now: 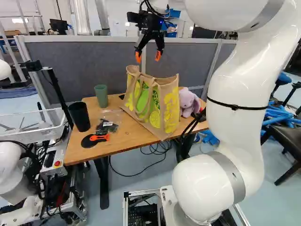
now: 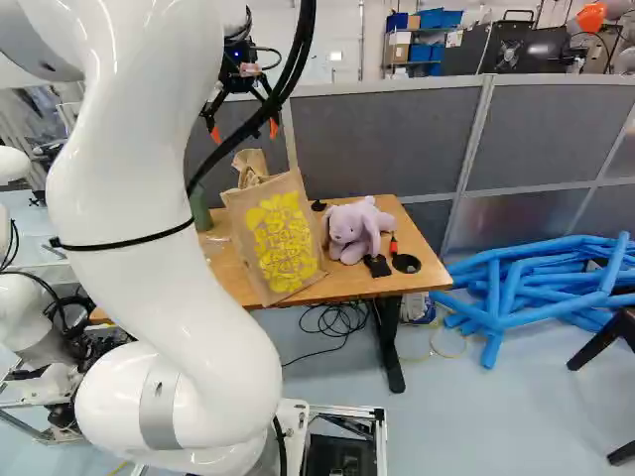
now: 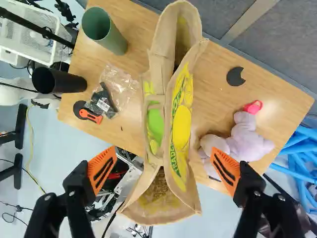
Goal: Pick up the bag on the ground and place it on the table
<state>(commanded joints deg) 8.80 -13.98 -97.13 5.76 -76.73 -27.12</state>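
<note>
On the table [image 1: 127,140], a yellow-printed bag [image 1: 155,104].

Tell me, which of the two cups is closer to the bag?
The green cup; the black cup sits farther from the bag, toward the white basket.

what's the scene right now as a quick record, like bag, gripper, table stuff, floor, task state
bag: tan with yellow and green print, upright on the wooden table, top open
gripper: open above the bag, fingers apart, holding nothing
cups: green and black, both on the table
toy: purple plush, beside the bag, on the side away from the cups
floor: blue tubes, beyond the table's toy side
task state: bag is on the table, out of the grip
</note>
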